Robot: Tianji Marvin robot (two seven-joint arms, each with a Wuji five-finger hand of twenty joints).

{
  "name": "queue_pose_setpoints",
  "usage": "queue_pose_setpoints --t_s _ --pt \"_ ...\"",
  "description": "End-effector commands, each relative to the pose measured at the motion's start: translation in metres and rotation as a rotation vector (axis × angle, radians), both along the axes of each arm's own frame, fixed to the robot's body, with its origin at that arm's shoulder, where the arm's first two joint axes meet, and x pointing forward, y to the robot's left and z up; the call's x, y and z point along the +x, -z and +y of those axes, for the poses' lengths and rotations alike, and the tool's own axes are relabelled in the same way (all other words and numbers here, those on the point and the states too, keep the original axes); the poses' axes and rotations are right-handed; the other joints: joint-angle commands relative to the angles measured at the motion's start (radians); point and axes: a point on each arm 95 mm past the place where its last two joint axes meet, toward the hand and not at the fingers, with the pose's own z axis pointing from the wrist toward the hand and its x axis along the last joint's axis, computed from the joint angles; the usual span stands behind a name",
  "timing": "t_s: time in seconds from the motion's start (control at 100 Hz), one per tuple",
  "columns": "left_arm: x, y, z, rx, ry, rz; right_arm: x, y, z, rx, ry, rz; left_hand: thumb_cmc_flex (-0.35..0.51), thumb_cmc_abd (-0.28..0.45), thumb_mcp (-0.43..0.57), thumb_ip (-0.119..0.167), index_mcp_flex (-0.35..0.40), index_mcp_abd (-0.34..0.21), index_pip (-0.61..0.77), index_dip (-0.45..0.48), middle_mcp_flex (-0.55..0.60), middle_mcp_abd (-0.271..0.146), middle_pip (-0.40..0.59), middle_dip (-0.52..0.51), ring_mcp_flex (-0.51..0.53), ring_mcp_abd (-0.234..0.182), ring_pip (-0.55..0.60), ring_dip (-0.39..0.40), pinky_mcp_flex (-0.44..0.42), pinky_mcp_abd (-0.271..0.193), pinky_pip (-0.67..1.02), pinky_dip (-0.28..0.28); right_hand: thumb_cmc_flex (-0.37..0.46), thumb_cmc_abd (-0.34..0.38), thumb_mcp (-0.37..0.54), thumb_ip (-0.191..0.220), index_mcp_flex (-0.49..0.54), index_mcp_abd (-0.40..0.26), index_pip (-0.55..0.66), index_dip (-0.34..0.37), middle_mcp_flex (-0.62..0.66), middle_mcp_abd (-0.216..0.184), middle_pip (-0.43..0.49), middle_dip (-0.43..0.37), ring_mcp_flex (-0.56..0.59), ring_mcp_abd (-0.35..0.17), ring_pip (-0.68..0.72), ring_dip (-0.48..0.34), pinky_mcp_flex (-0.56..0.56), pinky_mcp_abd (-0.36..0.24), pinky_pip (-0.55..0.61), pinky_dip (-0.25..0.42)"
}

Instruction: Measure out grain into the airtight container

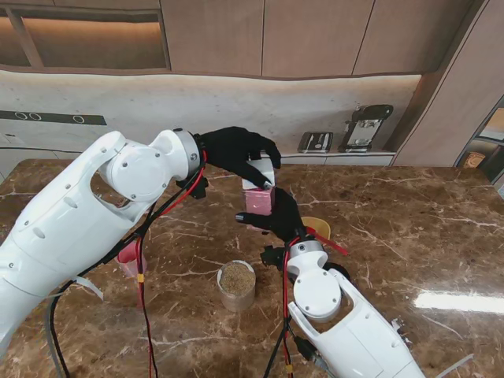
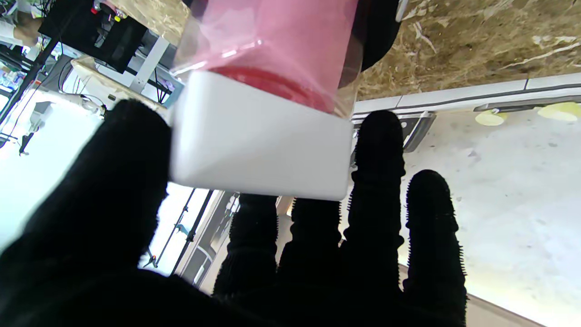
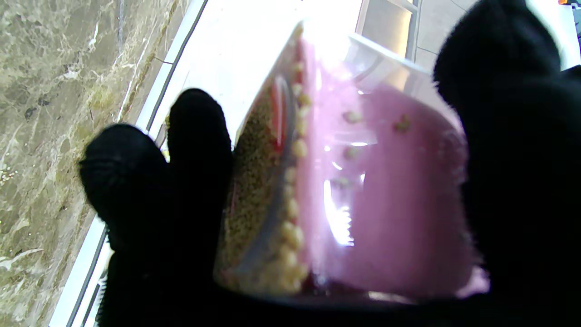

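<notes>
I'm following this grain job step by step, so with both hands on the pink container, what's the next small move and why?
Probably lift the white lid off, or press it home; the pictures don't show which. The left hand grips the lid from above while the right hand holds the pink container steady. The container already shows grain inside in the right wrist view, and the grain cup stands nearer to me.

Two glossy white robot arms with rounded joint housings and small dark screw holes. Red and black cables run along each forearm. The left hand (image 1: 236,150) and right hand (image 1: 276,219) wear black textured gloves.
</notes>
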Motion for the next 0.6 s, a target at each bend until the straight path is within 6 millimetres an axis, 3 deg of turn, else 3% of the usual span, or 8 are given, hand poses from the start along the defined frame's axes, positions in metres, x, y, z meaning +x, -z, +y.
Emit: queue_pose_setpoints --t_s 0.0,0.04,0.07,0.16,0.2,0.26,0.41,0.59 --pt "-0.001 0.010 -0.004 0.002 0.002 0.032 0.001 -0.004 0.004 0.014 -0.013 -0.005 0.018 0.169 0.085 0.051 0.042 -0.015 0.037 -0.015 0.267 -0.168 0.390 0.005 0.059 0.025 0.048 -0.023 0.020 0.006 0.061 -0.003 0.191 0.237 0.289 -0.003 0.121 -0.179 0.179 0.021 0.160 -0.081 0.189 0.069 0.085 -0.141 0.061 0.012 -0.001 -0.111 0.040 0.020" --pt "-0.001 0.010 -0.005 -0.002 -0.003 0.030 0.001 -0.004 0.004 0.014 -0.014 -0.005 -0.056 0.188 0.077 0.080 0.036 0.000 0.014 -0.016 0.254 -0.157 0.384 -0.005 0.054 0.034 0.051 -0.031 0.014 0.016 0.066 -0.014 0.191 0.237 0.290 -0.003 0.121 -0.179 0.179 0.021 0.160 -0.080 0.188 0.068 0.084 -0.141 0.061 0.011 -0.001 -0.111 0.040 0.020" --pt "-0.001 0.010 -0.005 -0.001 -0.006 0.028 0.001 -0.004 0.004 0.014 -0.015 -0.005 -0.092 0.192 0.050 0.083 0.015 0.001 -0.006 -0.021 0.227 -0.147 0.373 -0.007 0.039 0.038 0.045 -0.033 0.006 0.020 0.062 -0.017 0.191 0.237 0.290 -0.003 0.121 -0.179 0.179 0.021 0.159 -0.079 0.188 0.068 0.085 -0.141 0.061 0.011 -0.001 -0.109 0.039 0.020" --pt "-0.001 0.009 -0.003 0.010 -0.005 0.032 0.000 -0.004 0.004 0.016 -0.014 -0.003 -0.103 0.232 -0.166 0.116 -0.068 -0.014 -0.104 -0.033 0.090 -0.142 0.325 0.025 -0.036 0.046 0.004 -0.024 -0.016 0.014 0.041 -0.030 0.191 0.238 0.289 -0.003 0.122 -0.178 0.179 0.021 0.160 -0.079 0.189 0.069 0.085 -0.141 0.060 0.011 0.000 -0.106 0.038 0.019" --pt "-0.002 0.008 -0.002 0.007 -0.009 0.038 0.000 -0.004 0.003 0.017 -0.014 -0.003 -0.049 0.274 -0.373 0.145 -0.100 -0.010 -0.164 -0.042 0.021 -0.134 0.297 0.043 -0.076 0.050 -0.019 -0.011 -0.030 0.018 0.021 -0.018 0.191 0.237 0.289 -0.003 0.122 -0.177 0.180 0.021 0.160 -0.079 0.189 0.069 0.084 -0.141 0.060 0.011 0.000 -0.106 0.038 0.019" --pt "-0.002 0.007 0.000 0.005 -0.017 0.045 0.000 -0.004 0.003 0.017 -0.016 -0.003 -0.031 0.296 -0.501 0.160 -0.137 -0.013 -0.221 -0.053 -0.054 -0.128 0.280 0.058 -0.115 0.055 -0.032 -0.004 -0.050 0.021 0.000 -0.007 0.191 0.237 0.289 -0.003 0.121 -0.178 0.179 0.021 0.160 -0.079 0.188 0.068 0.083 -0.141 0.059 0.010 -0.001 -0.105 0.037 0.018" --pt "-0.003 0.000 0.008 0.011 -0.032 0.024 0.000 -0.004 0.003 0.016 -0.018 -0.002 -0.094 0.318 -0.531 0.166 -0.183 -0.047 -0.339 -0.090 -0.255 -0.116 0.147 0.015 -0.224 0.044 -0.090 -0.010 -0.103 0.036 -0.071 -0.012 0.191 0.237 0.289 -0.003 0.122 -0.177 0.180 0.021 0.159 -0.079 0.188 0.068 0.083 -0.142 0.056 0.009 -0.003 -0.101 0.035 0.017" --pt "-0.004 -0.007 0.017 -0.014 -0.044 0.010 0.000 -0.004 0.002 0.014 -0.020 -0.003 -0.126 0.357 -0.530 0.175 -0.194 -0.054 -0.437 -0.111 -0.476 -0.102 -0.098 -0.193 -0.348 0.017 -0.238 -0.082 -0.141 0.040 -0.148 -0.004 0.191 0.237 0.289 -0.003 0.123 -0.178 0.180 0.021 0.160 -0.080 0.188 0.068 0.084 -0.142 0.055 0.008 -0.003 -0.101 0.035 0.016"
